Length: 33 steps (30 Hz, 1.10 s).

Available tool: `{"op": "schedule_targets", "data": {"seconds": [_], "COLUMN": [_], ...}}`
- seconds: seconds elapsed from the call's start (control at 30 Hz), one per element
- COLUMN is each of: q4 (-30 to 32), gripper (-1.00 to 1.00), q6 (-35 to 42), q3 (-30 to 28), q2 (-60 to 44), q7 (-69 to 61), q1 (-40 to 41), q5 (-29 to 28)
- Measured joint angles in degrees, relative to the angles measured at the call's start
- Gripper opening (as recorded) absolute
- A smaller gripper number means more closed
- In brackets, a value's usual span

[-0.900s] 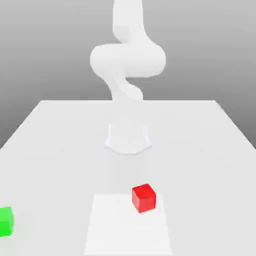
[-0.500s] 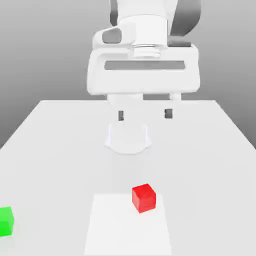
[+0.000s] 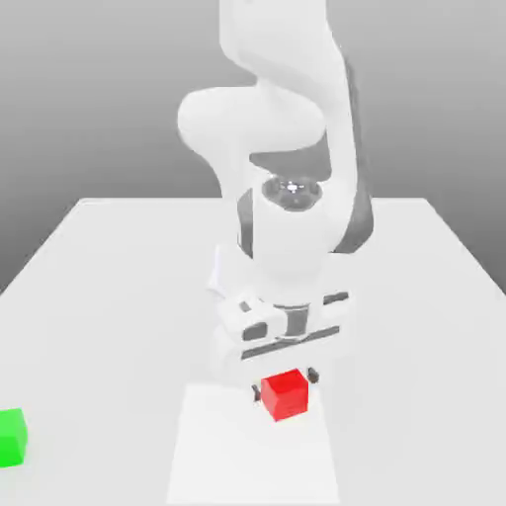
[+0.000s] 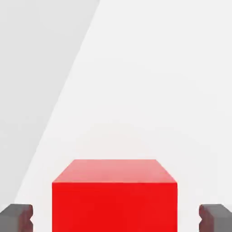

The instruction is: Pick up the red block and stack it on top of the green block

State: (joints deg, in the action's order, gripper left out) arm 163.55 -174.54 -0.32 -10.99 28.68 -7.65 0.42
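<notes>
I'm at the grasp step: jaws apart, astride the red block (image 3: 285,395) (gaps both sides); next, close squarely.

The red block (image 3: 285,395) is a small, bright red cube with plain, flat sides. It sits flat on the white patch (image 3: 252,460), near the patch's top corner on the exterior view's right. It is turned a little, so its sides look slanted there. The green block (image 3: 11,438) is a small, bright green cube, plain all over too. It sits flat on the pale table (image 3: 99,346), at the exterior view's left edge, which cuts part of it off. The two blocks are well apart.
</notes>
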Motion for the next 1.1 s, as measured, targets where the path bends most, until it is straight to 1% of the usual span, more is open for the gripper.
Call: {"op": "schedule_targets", "data": {"seconds": [0.17, 0.4, 0.43, 0.67, 0.97, 1.03, 1.1], "q4": [0.00, 1.86, 1.10, -11.36, -28.77, -30.87, -31.60], "gripper": [-1.00, -1.00, -1.00, -1.00, -1.00, -1.00, -1.00], "q6": [0.00, 11.27, 12.70, 20.24, 28.52, 27.59, 24.57], "q3": [0.12, -0.17, -0.88, -6.74, -15.45, -15.96, -14.93], "q2": [-0.03, 13.11, 13.63, 7.05, -1.55, -4.27, -8.03], "q7": [0.14, 0.39, -0.37, -9.72, -19.81, -21.64, -23.27], "q1": [0.15, -0.04, 0.98, 13.06, 26.07, 27.87, 29.19], "q5": [-0.18, -0.55, -0.11, 4.46, 6.51, 7.68, 9.60]}}
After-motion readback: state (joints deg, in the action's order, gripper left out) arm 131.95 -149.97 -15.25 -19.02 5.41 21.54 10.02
